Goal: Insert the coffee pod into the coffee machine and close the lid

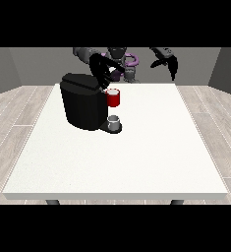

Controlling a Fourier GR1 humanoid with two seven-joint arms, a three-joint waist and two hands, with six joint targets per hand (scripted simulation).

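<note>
I see the hand at the view's left [103,72], fingers spread, above the coffee machine [82,103] near the tabletop's [136,157] far edge; the red pod holder [113,98] looks light, rigid, best pinched by its sides; I cannot tell the fingers of the hand at the view's right [172,64]

A wide white bench [136,162] fills the middle of the room, its top plain and pale, its near edge a thin darker strip. Two dark legs [52,202] show just under that near edge, one toward each corner. A small grey cup [114,122] stands upright on the bench, midway between its left and right sides and toward the far side. Around the bench lies a floor [18,123] of pale wood planks. Grey walls [33,64] close the room behind.
</note>
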